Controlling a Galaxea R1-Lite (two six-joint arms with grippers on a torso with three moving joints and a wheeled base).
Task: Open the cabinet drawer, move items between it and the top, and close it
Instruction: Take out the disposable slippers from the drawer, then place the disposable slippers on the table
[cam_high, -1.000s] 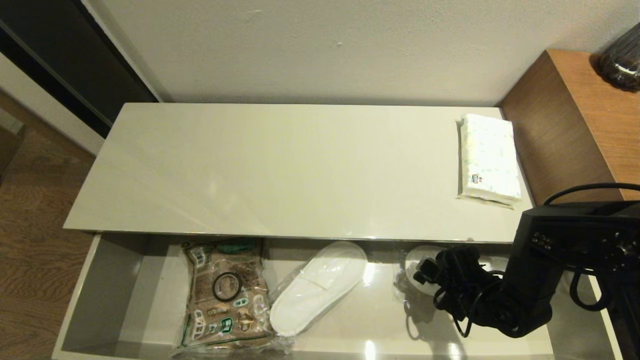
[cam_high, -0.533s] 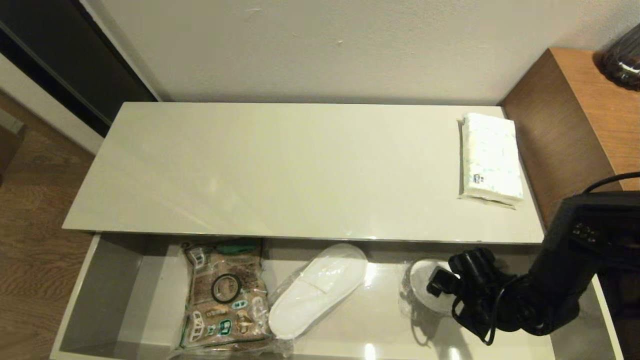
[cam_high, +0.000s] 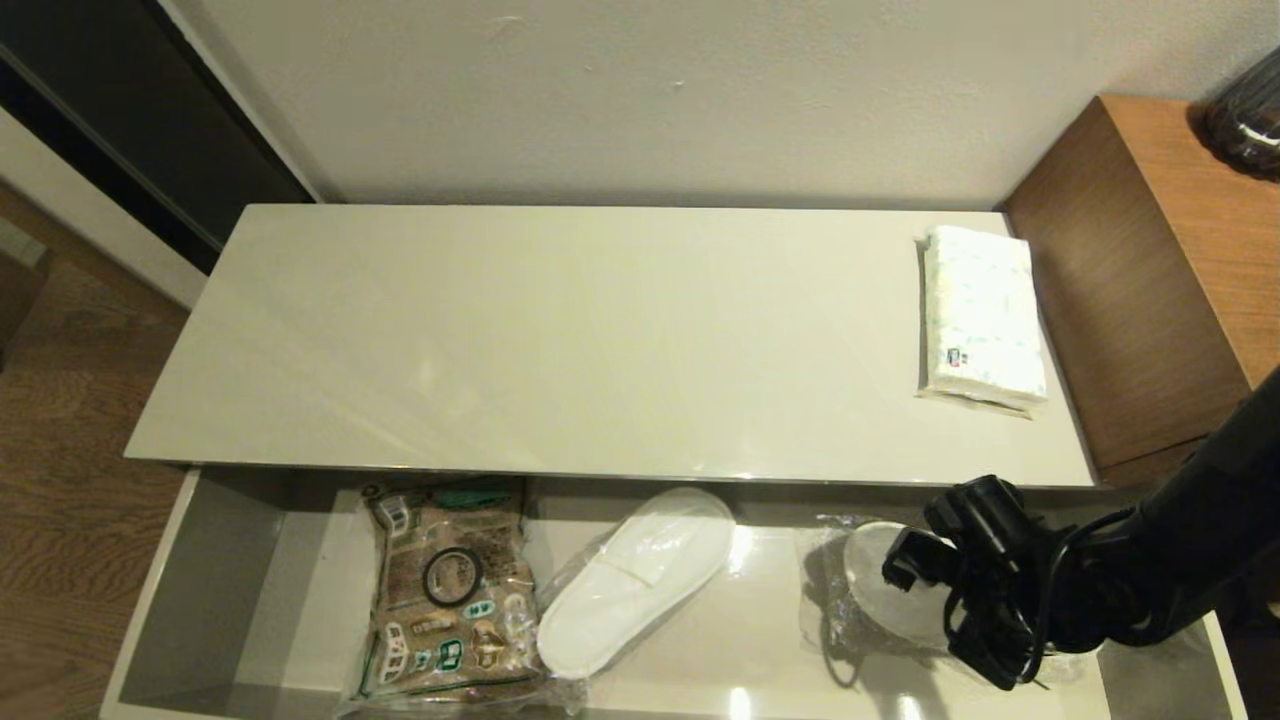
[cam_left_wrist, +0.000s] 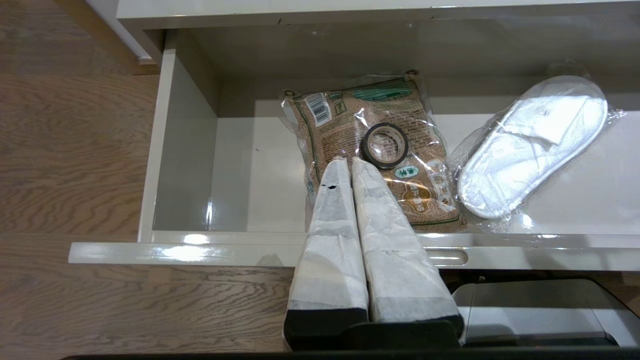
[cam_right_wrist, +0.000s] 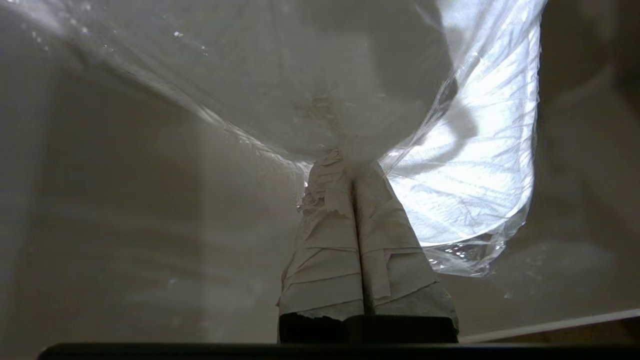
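Drawer: wide glossy cream-white cabinet drawer (cam_high: 200, 560), pulled fully out, grey-beige floor exposed for reaching in.
Right gripper: right gripper (cam_right_wrist: 350, 165) low at the drawer's right end, paper-wrapped fingers (cam_right_wrist: 330, 240) pinched together on the clear wrap of a white slipper in plastic film (cam_high: 880, 590); thin film, so likely a grip on the wrapper only, not the sole.
Second slipper: another wrapped white slipper (cam_high: 640, 575) lying mid-drawer, apart from the held one.
Brown bag: brown printed bag (cam_high: 450, 590) with a black ring (cam_high: 453, 573) on it, left of centre, not for moving.
Left gripper: left gripper (cam_left_wrist: 350, 165) parked above the drawer's front edge, fingers pressed together on nothing.
Tissue pack: flat white soft tissue pack (cam_high: 980, 315) on the long glossy cream-white top (cam_high: 560, 340), far right, beside the brown wooden unit (cam_high: 1150, 260).
Likely step: lifting the pinched slipper toward the top.
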